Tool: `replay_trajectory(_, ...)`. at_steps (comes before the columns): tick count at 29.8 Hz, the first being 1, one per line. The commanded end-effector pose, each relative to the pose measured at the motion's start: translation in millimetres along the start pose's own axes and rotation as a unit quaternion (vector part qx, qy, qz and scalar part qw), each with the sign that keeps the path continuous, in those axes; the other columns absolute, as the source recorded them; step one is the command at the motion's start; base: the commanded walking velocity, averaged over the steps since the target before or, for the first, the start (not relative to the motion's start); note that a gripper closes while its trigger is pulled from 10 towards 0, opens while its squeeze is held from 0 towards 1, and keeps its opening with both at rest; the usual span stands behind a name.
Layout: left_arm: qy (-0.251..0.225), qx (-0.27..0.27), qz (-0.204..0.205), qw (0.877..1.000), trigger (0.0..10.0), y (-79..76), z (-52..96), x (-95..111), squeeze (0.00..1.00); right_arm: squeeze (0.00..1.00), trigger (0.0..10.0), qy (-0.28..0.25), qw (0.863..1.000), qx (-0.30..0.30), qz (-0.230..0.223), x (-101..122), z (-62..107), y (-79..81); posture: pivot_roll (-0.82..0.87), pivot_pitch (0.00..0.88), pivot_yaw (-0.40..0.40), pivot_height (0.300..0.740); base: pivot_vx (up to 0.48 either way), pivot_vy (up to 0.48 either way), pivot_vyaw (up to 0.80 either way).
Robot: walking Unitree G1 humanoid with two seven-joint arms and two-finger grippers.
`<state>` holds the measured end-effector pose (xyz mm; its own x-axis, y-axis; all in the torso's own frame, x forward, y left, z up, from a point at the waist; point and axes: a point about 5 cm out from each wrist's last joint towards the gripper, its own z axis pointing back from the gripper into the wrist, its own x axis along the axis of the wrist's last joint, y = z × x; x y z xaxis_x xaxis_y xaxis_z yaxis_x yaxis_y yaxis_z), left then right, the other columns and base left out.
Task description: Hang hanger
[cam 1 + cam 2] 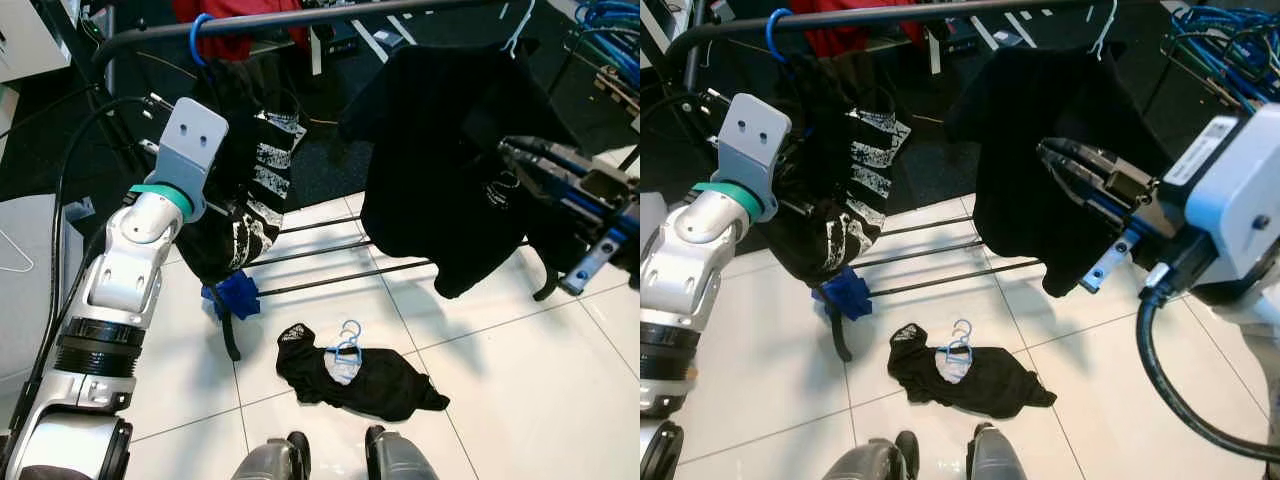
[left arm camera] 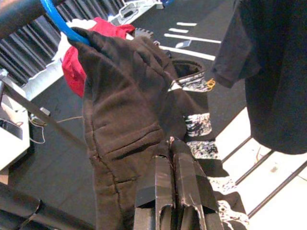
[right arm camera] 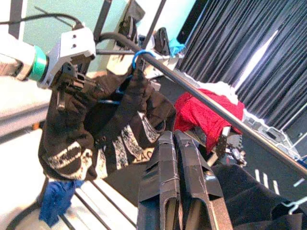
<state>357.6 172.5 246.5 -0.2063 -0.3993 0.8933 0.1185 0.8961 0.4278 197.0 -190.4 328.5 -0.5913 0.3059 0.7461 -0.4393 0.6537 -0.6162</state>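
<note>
Blue hanger (image 1: 200, 38) with the dark printed garment (image 1: 240, 190) was seen already hooked over the black rail (image 1: 300, 18), so the hang was judged essentially done. Left gripper (image 2: 171, 143) was pressed against that garment, fingers closed together, nothing visibly pinched; right gripper (image 3: 173, 143) was held shut and empty, near the black shirt (image 1: 450, 160). Another hanger (image 1: 346, 350) with clothing was left on the floor (image 1: 520, 400).

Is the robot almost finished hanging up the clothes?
Partly. The blue hanger with the black patterned garment already hooks over the rail, and the left tool sits shut against that cloth. The right tool is shut beside a hung black shirt. Another garment on a light blue hanger lies on the floor.
</note>
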Motion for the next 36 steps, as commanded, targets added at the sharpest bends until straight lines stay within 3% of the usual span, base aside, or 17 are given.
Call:
replay_trajectory(1, -0.033, -0.027, 0.021, 0.999, 10.0, -12.8, 5.1, 8.0, 0.00, 0.00, 10.0, 0.012, 0.999, -0.006, -0.029, -16.2, -6.6, 10.6, -0.22, 0.125, 0.156, 0.740, 0.000, 0.000, 0.00)
replay_trajectory(3, -0.038, -0.051, 0.038, 0.997, 10.0, -31.5, 10.9, 5.6, 0.00, 0.00, 10.0, 0.040, 0.997, -0.030, -0.066, -45.1, -14.8, 26.5, -0.21, 0.126, 0.152, 0.740, 0.000, 0.000, 0.00)
replay_trajectory(4, -0.038, -0.051, 0.038, 0.997, 10.0, -31.5, 10.9, 5.6, 0.00, 0.00, 10.0, 0.040, 0.997, -0.030, -0.066, -45.1, -14.8, 26.5, -0.21, 0.126, 0.152, 0.740, 0.000, 0.000, 0.00)
replay_trajectory(8, -0.050, -0.081, 0.114, 0.989, 10.0, -59.8, 27.2, 2.4, 0.00, 0.00, 10.0, 0.070, 0.974, -0.146, -0.157, -96.8, -21.5, 48.1, -0.21, 0.129, 0.146, 0.740, 0.000, 0.000, 0.00)
replay_trajectory(9, -0.050, -0.081, 0.114, 0.989, 10.0, -59.8, 27.2, 2.4, 0.00, 0.00, 10.0, 0.070, 0.974, -0.146, -0.157, -96.8, -21.5, 48.1, -0.21, 0.129, 0.146, 0.740, 0.000, 0.000, 0.00)
replay_trajectory(11, -0.047, -0.072, 0.131, 0.988, 10.0, -69.4, 36.3, -5.8, 0.00, 0.00, 10.0, 0.094, 0.966, -0.179, -0.164, -119.2, -21.8, 60.4, -0.19, 0.126, 0.144, 0.740, 0.000, 0.000, 0.00)
replay_trajectory(17, -0.030, -0.073, 0.148, 0.986, 10.0, -81.3, 48.1, -17.8, 0.00, 0.00, 10.0, 0.110, 0.958, -0.211, -0.157, -137.2, -22.9, 70.2, -0.19, 0.125, 0.142, 0.740, 0.000, 0.000, 0.00)
replay_trajectory(20, -0.005, -0.096, 0.187, 0.978, 10.0, -96.6, 59.9, -25.6, 0.00, 0.00, 10.0, 0.094, 0.949, -0.219, -0.207, -142.9, -37.7, 84.6, -0.19, 0.117, 0.130, 0.740, 0.000, 0.000, 0.00)
replay_trajectory(25, 0.000, -0.079, 0.222, 0.972, 10.0, -98.8, 59.6, -25.5, 0.00, 0.00, 10.0, 0.052, 0.939, -0.219, -0.259, -136.0, -59.2, 90.7, -0.19, 0.108, 0.124, 0.740, 0.000, 0.000, 0.00)
replay_trajectory(27, 0.002, -0.063, 0.262, 0.963, 10.0, -99.0, 55.9, -24.3, 0.00, 0.00, 10.0, -0.014, 0.908, -0.199, -0.369, -123.7, -77.8, 93.1, -0.19, 0.105, 0.121, 0.740, 0.000, 0.000, 0.00)
replay_trajectory(29, 0.000, -0.055, 0.285, 0.957, 10.0, -98.8, 53.2, -23.3, 0.00, 0.00, 10.0, -0.076, 0.865, -0.182, -0.461, -111.8, -87.6, 92.6, -0.19, 0.105, 0.121, 0.740, 0.000, 0.000, 0.00)
replay_trajectory(30, 0.000, -0.055, 0.285, 0.957, 10.0, -98.8, 53.2, -23.3, 0.00, 0.00, 10.0, -0.076, 0.865, -0.182, -0.461, -111.8, -87.6, 92.6, -0.19, 0.105, 0.121, 0.740, 0.000, 0.000, 0.00)
replay_trajectory(31, -0.001, -0.054, 0.288, 0.956, 10.0, -98.7, 52.7, -23.1, 0.00, 0.00, 10.0, -0.088, 0.857, -0.180, -0.475, -109.6, -89.2, 92.3, -0.20, 0.104, 0.120, 0.740, 0.000, 0.000, 0.00)
replay_trajectory(33, -0.013, -0.052, 0.315, 0.948, 10.0, -97.9, 48.9, -16.9, 0.00, 0.00, 10.0, -0.158, 0.834, -0.117, -0.516, -87.5, -95.7, 93.8, -0.20, 0.100, 0.120, 0.740, 0.000, 0.000, 0.00)
replay_trajectory(34, -0.013, -0.052, 0.315, 0.948, 10.0, -97.9, 48.9, -16.9, 0.00, 0.00, 10.0, -0.158, 0.834, -0.117, -0.516, -87.5, -95.7, 93.8, -0.20, 0.100, 0.120, 0.740, 0.000, 0.000, 0.00)
replay_trajectory(36, -0.020, -0.053, 0.335, 0.940, 10.0, -97.4, 46.9, -12.6, 0.00, 0.00, 10.0, -0.208, 0.818, -0.066, -0.532, -71.2, -96.4, 94.5, -0.20, 0.094, 0.119, 0.740, 0.000, 0.000, 0.00)
